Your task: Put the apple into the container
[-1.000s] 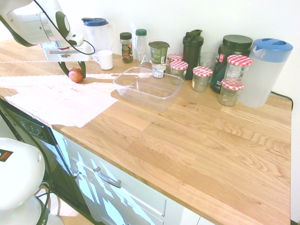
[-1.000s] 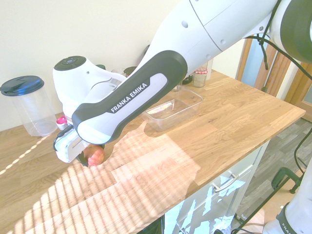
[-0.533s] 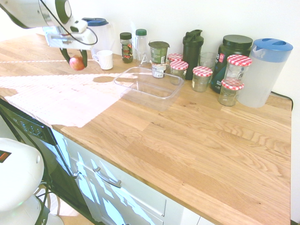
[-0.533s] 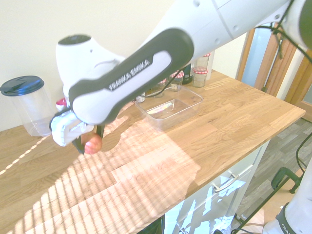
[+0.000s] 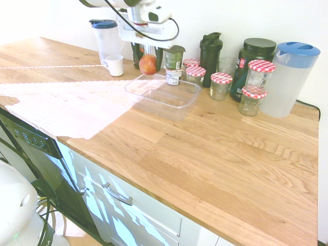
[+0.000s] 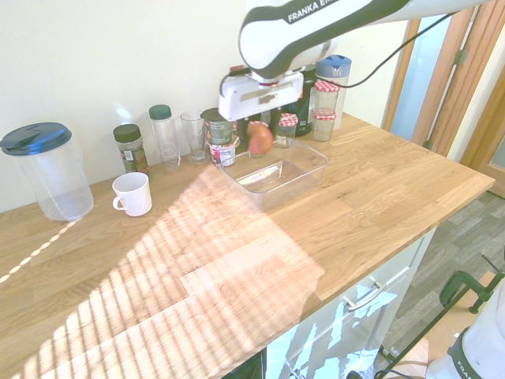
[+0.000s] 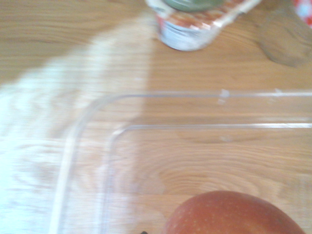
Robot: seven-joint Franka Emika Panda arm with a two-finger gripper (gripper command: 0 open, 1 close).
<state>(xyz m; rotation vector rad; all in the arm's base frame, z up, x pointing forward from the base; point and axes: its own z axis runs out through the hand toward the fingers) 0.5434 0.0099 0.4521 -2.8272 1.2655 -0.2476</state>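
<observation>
counter (image 5: 215, 154): bare wood in front | container (image 5: 180, 102): clear tray on the wood, nothing in it, one corner under the wrist view (image 7: 83, 146) | gripper (image 5: 148, 64): pinching the apple (image 5: 147, 64), held in the air above the tray's corner | jars (image 5: 221, 84): checkered lids, behind the tray by the wall
</observation>
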